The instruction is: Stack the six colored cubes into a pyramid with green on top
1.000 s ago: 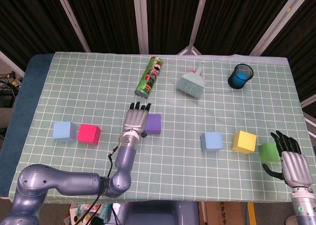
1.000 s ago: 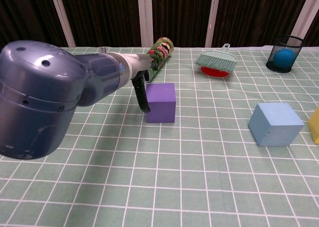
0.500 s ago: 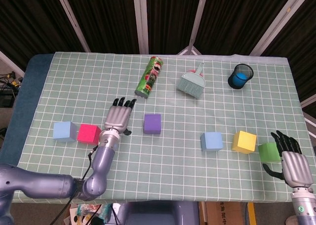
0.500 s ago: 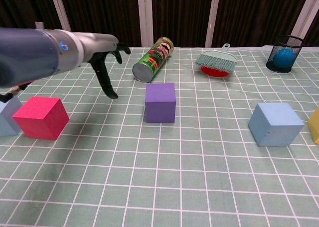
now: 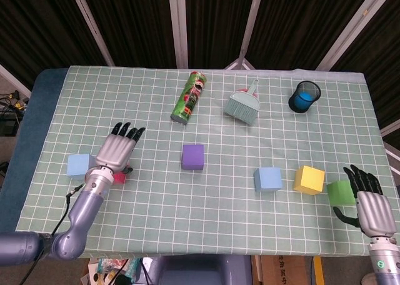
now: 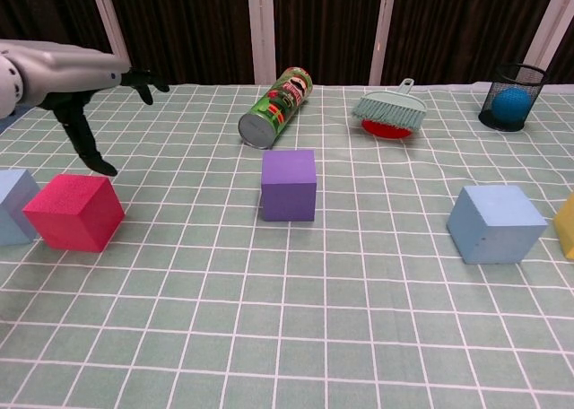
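My left hand [image 5: 116, 150] hovers open over the red cube [image 5: 119, 178], hiding most of it in the head view. The chest view shows this hand [image 6: 88, 79] above and behind the red cube [image 6: 73, 212], fingers spread, holding nothing. A light blue cube [image 5: 78, 165] sits just left of the red one. The purple cube [image 5: 193, 156] stands alone mid-table. To the right lie a blue cube [image 5: 267, 179], a yellow cube [image 5: 309, 179] and a green cube [image 5: 339, 192] in a row. My right hand [image 5: 369, 207] is open, close beside the green cube's right side.
A green chip can [image 5: 189, 97] lies on its side at the back. A teal brush [image 5: 244, 104] and a black mesh cup [image 5: 304, 96] holding a blue ball stand further right. The checked cloth [image 5: 212, 204] covers most of the table.
My left hand has swung left, away from the purple cube, and now hangs over the red cube. The purple cube stayed put. The right hand has not moved.
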Controlling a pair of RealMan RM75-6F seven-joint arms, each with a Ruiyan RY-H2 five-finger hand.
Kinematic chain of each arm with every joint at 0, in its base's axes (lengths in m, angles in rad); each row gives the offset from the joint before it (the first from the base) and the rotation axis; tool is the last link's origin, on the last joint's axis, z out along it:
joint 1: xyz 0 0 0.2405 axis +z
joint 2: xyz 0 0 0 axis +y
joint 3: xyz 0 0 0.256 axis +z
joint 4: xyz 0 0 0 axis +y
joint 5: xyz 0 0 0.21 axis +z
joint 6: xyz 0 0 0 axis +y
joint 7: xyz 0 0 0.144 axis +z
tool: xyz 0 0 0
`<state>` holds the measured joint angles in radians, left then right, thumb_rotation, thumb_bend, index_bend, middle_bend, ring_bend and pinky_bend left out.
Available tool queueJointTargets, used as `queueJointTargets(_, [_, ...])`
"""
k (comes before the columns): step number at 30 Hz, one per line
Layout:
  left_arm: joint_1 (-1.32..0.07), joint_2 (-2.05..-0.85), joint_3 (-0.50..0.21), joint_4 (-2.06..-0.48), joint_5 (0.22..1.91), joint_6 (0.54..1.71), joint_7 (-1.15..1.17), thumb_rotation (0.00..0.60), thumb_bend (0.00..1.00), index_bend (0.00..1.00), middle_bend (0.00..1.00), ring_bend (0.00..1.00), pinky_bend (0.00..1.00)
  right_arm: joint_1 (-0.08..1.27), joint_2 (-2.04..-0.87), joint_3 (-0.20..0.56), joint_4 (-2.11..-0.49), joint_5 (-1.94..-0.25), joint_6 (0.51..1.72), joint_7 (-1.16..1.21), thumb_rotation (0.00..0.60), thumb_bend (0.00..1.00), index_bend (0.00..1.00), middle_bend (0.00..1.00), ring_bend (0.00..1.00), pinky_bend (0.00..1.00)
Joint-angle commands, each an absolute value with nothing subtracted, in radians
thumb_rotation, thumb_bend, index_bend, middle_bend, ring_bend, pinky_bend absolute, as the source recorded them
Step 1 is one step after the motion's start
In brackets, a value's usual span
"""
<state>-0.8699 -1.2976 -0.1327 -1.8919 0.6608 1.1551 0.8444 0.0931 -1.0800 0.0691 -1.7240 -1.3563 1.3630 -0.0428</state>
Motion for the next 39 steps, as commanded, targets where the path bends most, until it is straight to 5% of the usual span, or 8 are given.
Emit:
queueJointTargets(1, [-0.817,-1.246,-0.073,-1.888,0.733,1.116,0.773,0.6,0.08,0.0,0.13,0.0,0.03,0.094,-1.083,0.069,-1.723,-1.354,1.362,-0.049,0.6,0.27,0.0,0.0,0.0,0.0])
queueJointTargets(16, [-0.77,-1.206,-0.001,-1.808,0.831,1.057,0.694,0.6,0.08,0.0,0.18,0.0,0.03,0.094,-1.087,0.07,-1.722,-1.348,1.361,-0.057,0.6,0.27,0.0,0.0,0.0,0.0])
queueJointTargets(39, [-0.784,-1.26,0.005,-1.715,0.822,0.973,0.662,0.6,0.16,0.0,0.27,0.0,0.03,0.094,-1.086,0.069,-1.723,-1.354,1.362,-0.055,0.6,0.27,0.0,0.0,0.0,0.0])
